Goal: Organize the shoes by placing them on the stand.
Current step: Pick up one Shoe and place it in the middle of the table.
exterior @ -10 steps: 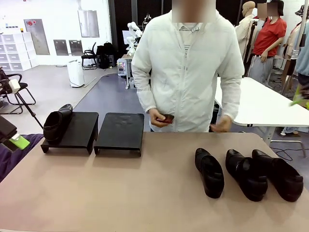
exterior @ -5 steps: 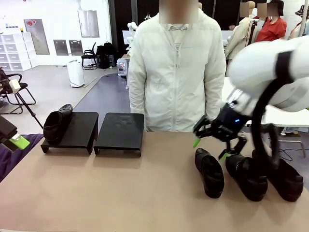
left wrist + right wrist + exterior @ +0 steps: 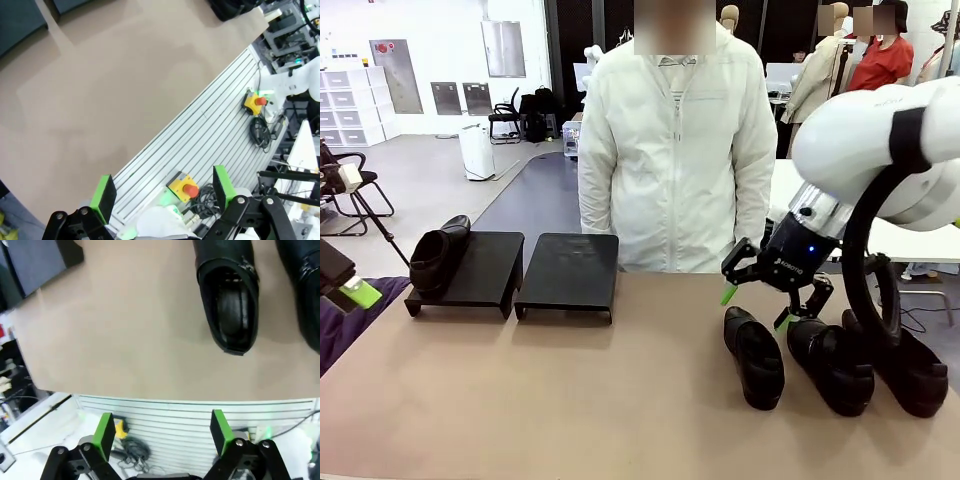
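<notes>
- The wide tan table (image 3: pixel 570 425) carries everything. A person in a white zipped jacket (image 3: pixel 670 160) stands at its far edge, close to where the robot is working.
- The white right arm (image 3: pixel 880 140) bends down over the table's right side.
- The low matte-black stand (image 3: pixel 570 268), made of two sloped platforms, sits far left. One glossy black leather slip-on shoe (image 3: pixel 438 255) rests on its left platform.
- Three matching shoes lie in a row on the right, well apart from the stand: the nearest shoe (image 3: pixel 753 357), the middle shoe (image 3: pixel 830 362) and the outer shoe (image 3: pixel 905 365).
- The right gripper (image 3: pixel 755 308) hovers well above the table by the nearest and middle shoes, jaws spread wide and holding nothing.
- The left gripper (image 3: pixel 164 189) hangs off the table's left edge, jaws also wide and empty.
- The shoes sit close together, so I'd worry that a finger coming down between them shoves the neighbouring shoe.
- The leather is glossy, so a shallow pinch on the heel rim could slip during the long carry to the stand, and a shoe could slide off the slope.
</notes>
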`<state>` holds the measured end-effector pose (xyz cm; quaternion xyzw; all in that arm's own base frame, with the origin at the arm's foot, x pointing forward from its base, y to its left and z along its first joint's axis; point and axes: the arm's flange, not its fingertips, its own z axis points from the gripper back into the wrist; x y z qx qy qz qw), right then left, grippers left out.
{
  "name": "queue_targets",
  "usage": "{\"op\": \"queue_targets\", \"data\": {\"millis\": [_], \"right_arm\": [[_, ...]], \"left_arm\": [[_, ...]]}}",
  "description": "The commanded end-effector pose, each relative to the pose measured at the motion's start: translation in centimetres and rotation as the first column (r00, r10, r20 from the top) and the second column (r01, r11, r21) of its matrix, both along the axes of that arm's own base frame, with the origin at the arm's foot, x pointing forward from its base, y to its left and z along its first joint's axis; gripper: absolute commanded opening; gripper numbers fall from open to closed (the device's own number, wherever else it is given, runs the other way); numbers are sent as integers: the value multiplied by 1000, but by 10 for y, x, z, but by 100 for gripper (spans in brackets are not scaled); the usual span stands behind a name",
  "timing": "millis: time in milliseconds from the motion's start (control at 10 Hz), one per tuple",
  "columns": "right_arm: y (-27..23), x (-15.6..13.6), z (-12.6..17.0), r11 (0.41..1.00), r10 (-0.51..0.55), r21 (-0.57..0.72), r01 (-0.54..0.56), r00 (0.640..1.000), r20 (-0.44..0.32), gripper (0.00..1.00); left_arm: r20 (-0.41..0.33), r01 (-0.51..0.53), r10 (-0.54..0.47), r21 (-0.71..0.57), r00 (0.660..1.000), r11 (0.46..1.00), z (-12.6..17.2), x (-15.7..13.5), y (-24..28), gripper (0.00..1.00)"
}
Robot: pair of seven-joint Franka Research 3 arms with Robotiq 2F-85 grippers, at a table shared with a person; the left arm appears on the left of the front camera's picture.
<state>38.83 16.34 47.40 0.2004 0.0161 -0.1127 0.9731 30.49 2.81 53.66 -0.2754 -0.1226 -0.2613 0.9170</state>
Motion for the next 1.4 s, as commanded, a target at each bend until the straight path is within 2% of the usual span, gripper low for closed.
{"op": "queue_targets", "data": {"millis": [0, 200, 400, 500, 700, 800, 1200, 1300], "right_arm": [[35, 9, -32, 975, 46, -223, -24, 995, 93, 100], [46, 30, -54, 965, 125, -252, -79, 977, 174, 100], [54, 46, -77, 956, 138, -279, -93, 979, 148, 100], [55, 56, -90, 946, 114, -320, -57, 980, 162, 100], [58, 69, -109, 930, 180, -344, -128, 976, 124, 100], [60, 75, -117, 923, 177, -363, -125, 978, 114, 100], [62, 80, -122, 915, 186, -379, -139, 978, 90, 100], [63, 79, -124, 906, 202, -393, -157, 976, 75, 40]], "left_arm": [[8, 14, -14, -16, 1000, 1000, 0, 0, 3, 100], [8, 14, -14, -16, 1000, 1000, 0, 0, 3, 100], [8, 14, -14, -16, 1000, 1000, 0, 0, 3, 100], [8, 14, -14, -16, 1000, 1000, 0, 0, 3, 100], [8, 14, -14, -16, 1000, 1000, 0, 0, 3, 100], [8, 14, -14, -16, 1000, 1000, 0, 0, 3, 100], [8, 14, -14, -16, 1000, 1000, 0, 0, 3, 100], [8, 14, -14, -16, 1000, 1000, 0, 0, 3, 100]]}}
